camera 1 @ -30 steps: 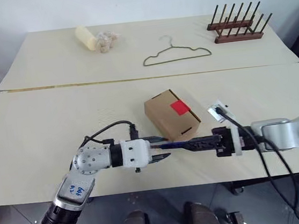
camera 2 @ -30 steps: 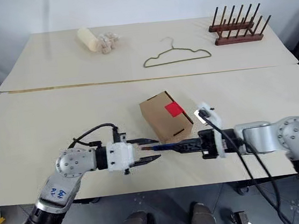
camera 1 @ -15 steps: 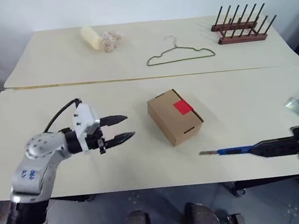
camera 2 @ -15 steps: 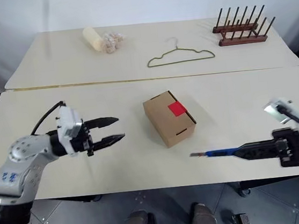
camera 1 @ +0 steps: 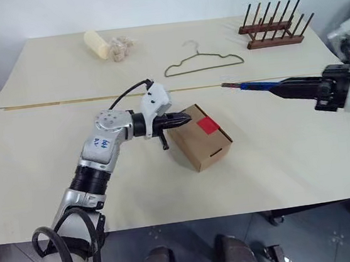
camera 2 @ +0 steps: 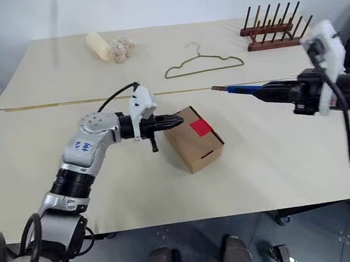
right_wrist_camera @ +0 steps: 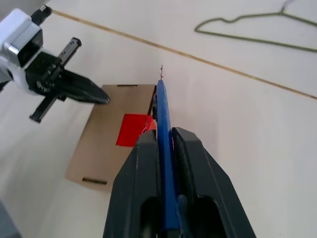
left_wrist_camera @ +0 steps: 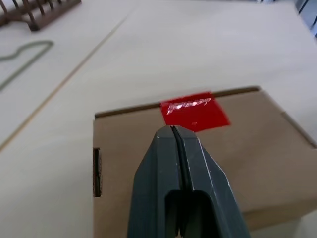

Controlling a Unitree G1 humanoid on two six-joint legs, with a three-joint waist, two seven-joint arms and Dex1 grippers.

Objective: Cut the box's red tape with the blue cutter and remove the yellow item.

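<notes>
Two arms have moved apart since a second ago, when both grippers met low in the frame in front of the box [camera 1: 199, 136]. On the near worktop [camera 1: 292, 162] the brown box sits at frame centre as it did then, the red tape [camera 1: 208, 125] still whole across its top seam. The left gripper [camera 1: 186, 120], which half a second ago hung open at the left of the frame, has swung in toward the centre; its fingers [left_wrist_camera: 181, 173] are now pressed shut with nothing between them, tips over the box's top at its left edge, just short of the tape. Whether they touch the cardboard cannot be told. The right gripper [camera 1: 277, 87] has risen from the lower right to the upper right of the frame, its fingers [right_wrist_camera: 141, 193] clamped on the blue cutter [camera 1: 255, 86], whose tip points left, well above the box. Farther back, the far worktop [camera 1: 48, 76] carries a wire hanger [camera 1: 202, 63] at upper centre, a wooden peg rack [camera 1: 274, 31] at upper right and a pale roll [camera 1: 97, 44] at upper left.
</notes>
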